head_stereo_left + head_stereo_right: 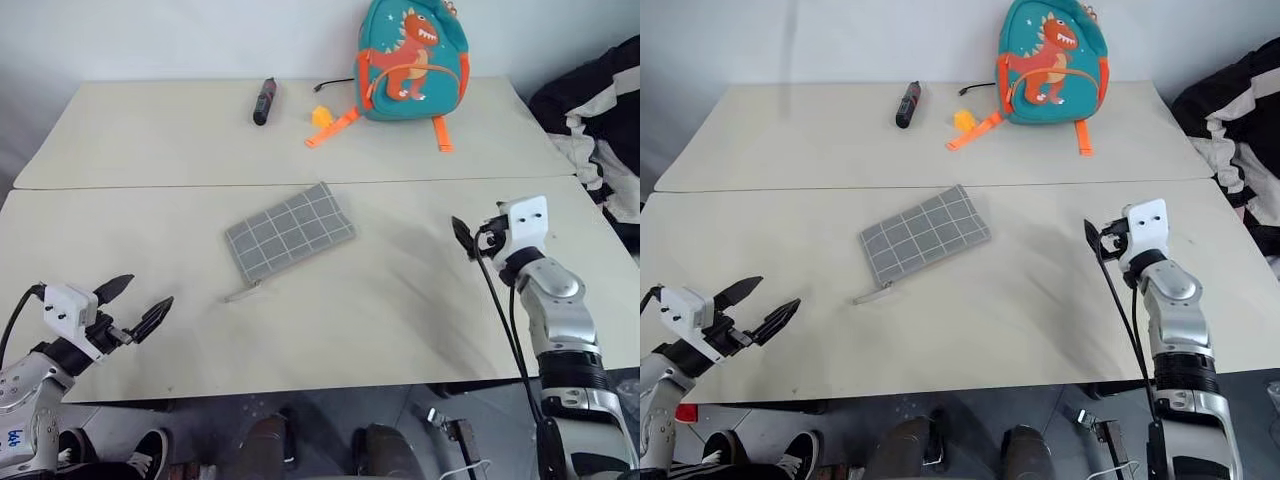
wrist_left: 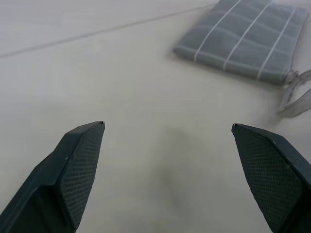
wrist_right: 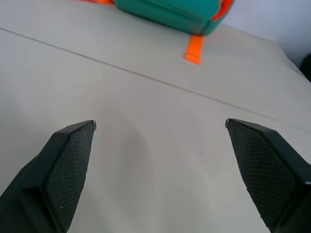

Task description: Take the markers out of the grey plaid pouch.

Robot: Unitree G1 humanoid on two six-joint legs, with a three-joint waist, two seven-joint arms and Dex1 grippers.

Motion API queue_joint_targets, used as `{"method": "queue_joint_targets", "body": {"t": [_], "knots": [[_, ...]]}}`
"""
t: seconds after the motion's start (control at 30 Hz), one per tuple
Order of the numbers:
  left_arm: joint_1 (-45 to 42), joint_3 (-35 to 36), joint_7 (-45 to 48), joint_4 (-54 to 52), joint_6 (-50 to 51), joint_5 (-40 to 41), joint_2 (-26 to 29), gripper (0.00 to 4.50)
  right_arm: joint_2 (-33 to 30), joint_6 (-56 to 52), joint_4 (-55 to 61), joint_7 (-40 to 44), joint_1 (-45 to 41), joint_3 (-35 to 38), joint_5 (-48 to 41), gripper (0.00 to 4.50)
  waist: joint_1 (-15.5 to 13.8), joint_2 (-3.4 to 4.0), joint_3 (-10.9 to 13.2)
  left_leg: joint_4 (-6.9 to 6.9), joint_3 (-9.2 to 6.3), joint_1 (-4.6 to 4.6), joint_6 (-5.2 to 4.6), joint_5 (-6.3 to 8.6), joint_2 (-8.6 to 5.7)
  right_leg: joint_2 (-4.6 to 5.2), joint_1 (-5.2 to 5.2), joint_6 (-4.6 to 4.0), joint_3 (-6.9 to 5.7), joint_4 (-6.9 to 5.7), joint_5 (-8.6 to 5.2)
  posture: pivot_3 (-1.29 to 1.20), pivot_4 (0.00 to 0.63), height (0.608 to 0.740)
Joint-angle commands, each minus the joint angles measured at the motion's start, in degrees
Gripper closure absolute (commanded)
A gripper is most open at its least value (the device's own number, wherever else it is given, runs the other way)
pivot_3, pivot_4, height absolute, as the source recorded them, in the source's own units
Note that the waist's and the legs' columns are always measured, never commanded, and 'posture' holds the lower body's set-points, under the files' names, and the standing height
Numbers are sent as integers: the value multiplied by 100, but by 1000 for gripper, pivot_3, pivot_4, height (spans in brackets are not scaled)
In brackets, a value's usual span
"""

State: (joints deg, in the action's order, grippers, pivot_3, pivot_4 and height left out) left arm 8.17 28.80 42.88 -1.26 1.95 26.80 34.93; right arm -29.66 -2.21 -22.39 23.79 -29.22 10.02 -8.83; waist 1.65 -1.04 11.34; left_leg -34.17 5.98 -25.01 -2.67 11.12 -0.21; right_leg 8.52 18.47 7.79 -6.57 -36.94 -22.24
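Lying limp and flat mid-table, the grey plaid pouch (image 1: 290,235) looks light and floppy, best pinched at its zipper pull (image 1: 243,292) at seven o'clock, while the left end effector (image 1: 133,305) and right end effector (image 1: 468,240) hover released, holding nothing.

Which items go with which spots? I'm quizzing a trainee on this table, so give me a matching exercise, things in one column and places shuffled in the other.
Things:
1. grey plaid pouch
2. teal dinosaur backpack
3. dark stick
4. left hand

Places or states:
A. standing at the far edge of the table, against the wall
B. open, over the near left corner of the table
C. lying flat near the middle of the table, zipper pull toward the robot
D. lying on the far half of the table, left of the backpack

Pairs: 1-C, 2-A, 3-D, 4-B
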Motion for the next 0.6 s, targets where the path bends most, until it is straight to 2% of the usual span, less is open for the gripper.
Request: {"method": "queue_joint_targets", "body": {"t": [0.03,0.2,0.37,0.6], "knots": [[127,212,-61,-254,-112,92,-37,43,9,153,6,45,-81,-6,49,0,-2,0,0,0,-1,0,0,0,0,0,-1,0,1,0,0,0,150,740],[109,124,-275,-217,-350,-248,-35,43,14,123,82,97,-88,-59,65,0,-8,0,0,-1,0,0,0,0,0,-1,-1,0,1,0,0,0,150,740],[-118,44,220,-126,-622,30,-17,43,-26,72,289,190,16,-68,50,0,-10,0,0,0,1,-1,0,0,0,-2,1,0,-1,0,0,0,150,740],[-823,-281,107,499,-1271,-645,100,43,317,-398,1327,540,194,-484,-135,0,1,0,-2,1,4,1,0,0,0,-4,2,0,-15,-4,0,0,150,740]]}}
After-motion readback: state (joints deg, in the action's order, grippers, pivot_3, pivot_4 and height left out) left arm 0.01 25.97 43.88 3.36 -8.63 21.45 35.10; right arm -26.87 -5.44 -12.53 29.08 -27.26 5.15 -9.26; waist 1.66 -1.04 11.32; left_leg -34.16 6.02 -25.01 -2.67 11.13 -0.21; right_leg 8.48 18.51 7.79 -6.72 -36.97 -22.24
